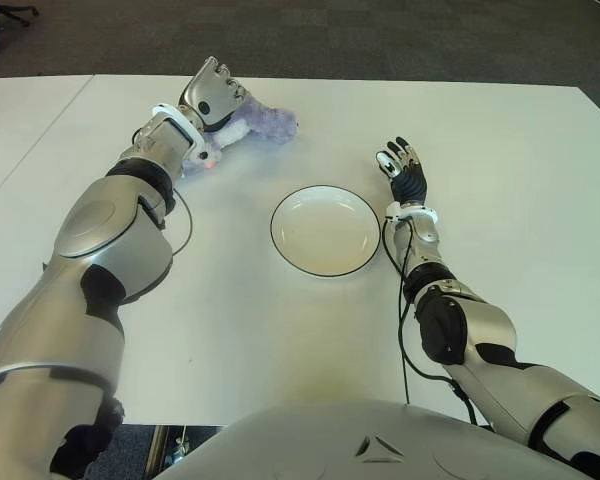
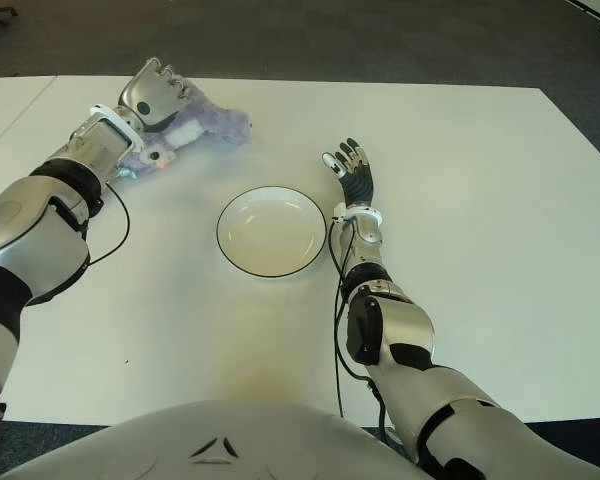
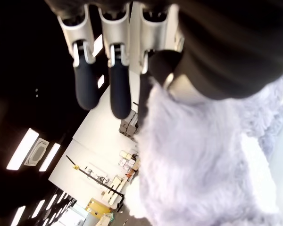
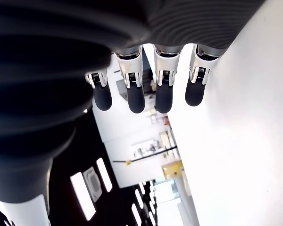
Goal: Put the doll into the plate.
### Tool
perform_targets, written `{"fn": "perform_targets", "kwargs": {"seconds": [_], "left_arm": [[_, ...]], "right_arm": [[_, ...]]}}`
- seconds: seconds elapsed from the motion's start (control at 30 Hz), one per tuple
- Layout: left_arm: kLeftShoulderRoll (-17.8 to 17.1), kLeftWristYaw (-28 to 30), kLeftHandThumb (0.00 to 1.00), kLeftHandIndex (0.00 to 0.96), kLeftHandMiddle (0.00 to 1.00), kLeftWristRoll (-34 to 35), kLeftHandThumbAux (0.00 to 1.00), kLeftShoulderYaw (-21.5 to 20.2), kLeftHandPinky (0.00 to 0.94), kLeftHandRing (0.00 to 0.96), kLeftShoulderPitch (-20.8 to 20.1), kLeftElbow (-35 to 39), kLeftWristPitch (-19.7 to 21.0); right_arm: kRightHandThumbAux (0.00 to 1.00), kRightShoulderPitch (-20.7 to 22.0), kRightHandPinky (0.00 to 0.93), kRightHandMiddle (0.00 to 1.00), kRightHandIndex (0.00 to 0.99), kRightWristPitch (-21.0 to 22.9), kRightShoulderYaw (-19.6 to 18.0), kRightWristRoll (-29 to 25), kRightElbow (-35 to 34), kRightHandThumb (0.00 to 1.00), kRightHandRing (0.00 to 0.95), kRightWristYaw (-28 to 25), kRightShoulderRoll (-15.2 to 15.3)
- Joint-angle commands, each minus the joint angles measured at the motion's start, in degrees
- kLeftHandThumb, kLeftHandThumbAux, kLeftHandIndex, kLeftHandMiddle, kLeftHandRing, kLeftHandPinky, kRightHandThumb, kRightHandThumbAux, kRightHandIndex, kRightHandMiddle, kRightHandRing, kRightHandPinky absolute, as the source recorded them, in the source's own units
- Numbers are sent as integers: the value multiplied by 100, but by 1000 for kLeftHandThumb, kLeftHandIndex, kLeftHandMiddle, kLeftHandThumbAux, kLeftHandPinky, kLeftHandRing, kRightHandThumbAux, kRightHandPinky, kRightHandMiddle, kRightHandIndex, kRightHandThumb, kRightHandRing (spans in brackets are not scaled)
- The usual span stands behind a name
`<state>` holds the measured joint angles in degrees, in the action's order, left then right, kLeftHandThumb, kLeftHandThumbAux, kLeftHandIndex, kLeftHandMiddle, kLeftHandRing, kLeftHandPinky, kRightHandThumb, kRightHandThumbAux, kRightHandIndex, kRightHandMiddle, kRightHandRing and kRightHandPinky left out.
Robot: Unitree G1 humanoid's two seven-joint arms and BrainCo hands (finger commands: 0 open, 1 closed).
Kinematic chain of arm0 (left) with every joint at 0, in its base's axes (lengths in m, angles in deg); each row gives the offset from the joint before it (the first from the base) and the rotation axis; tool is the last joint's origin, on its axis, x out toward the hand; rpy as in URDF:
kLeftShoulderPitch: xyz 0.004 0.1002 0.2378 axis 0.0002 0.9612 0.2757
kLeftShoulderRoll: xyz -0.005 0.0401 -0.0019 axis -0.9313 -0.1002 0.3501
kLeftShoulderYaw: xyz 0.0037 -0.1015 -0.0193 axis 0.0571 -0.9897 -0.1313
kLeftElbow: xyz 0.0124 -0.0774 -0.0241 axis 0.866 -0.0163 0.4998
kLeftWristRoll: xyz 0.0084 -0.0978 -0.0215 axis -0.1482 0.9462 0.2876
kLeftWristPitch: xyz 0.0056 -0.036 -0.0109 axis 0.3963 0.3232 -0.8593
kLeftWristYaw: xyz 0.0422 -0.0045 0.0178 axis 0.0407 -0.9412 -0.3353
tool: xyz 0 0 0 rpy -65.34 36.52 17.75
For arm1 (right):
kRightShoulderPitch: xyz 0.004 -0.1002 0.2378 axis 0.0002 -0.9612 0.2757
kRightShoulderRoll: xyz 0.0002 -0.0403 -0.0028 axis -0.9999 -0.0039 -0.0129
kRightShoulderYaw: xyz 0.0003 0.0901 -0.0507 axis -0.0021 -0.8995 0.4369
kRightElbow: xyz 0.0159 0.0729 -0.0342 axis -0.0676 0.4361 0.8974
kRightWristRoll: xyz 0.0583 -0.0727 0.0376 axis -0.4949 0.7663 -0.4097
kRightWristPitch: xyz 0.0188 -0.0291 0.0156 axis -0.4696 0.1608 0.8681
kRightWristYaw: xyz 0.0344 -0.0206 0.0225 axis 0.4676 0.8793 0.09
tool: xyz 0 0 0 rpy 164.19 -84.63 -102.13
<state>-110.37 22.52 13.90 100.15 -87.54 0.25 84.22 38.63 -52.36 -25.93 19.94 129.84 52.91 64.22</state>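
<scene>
Left eye view: left hand fingers curled around doll; plate beside right hand, fingers spread, on worktop.

From my seat the robot's silver left hand sat on top of the fluffy lilac plush doll, so most of the toy's body was covered and I couldn't tell how firmly the fingers had it. In the left wrist view the fur ran off the edge, partly blurred. The doll's pale face end was too small for me to read. The right arm got cropped at the bottom corner.
</scene>
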Motion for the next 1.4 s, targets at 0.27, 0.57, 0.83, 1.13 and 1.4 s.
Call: {"fn": "perform_targets", "kwargs": {"seconds": [0.27,0.57,0.83,1.13,1.4], "left_arm": [[-3,-634,712,428,820,46,710,-120,871,873,7,524,-386],[-503,-1171,716,440,833,268,703,-560,860,850,289,1657,-947],[-1133,-536,726,440,826,409,701,-1028,847,831,796,3378,-1086],[-1559,58,734,440,824,256,699,-1527,853,831,1382,5005,-986],[-1671,237,739,440,814,235,697,-1826,850,825,1819,5721,-1092]], "right_arm": [[774,-1124,113,135,124,710,-95,-79,704,0,107,131,-189],[778,-1130,104,124,115,662,-68,-56,695,0,98,123,-202],[766,-1115,112,125,116,682,-97,-86,697,0,100,139,-210],[738,-1101,108,127,117,698,-88,-66,703,0,100,164,-197],[737,-1105,107,130,114,694,-65,-42,704,0,101,164,-187]]}}
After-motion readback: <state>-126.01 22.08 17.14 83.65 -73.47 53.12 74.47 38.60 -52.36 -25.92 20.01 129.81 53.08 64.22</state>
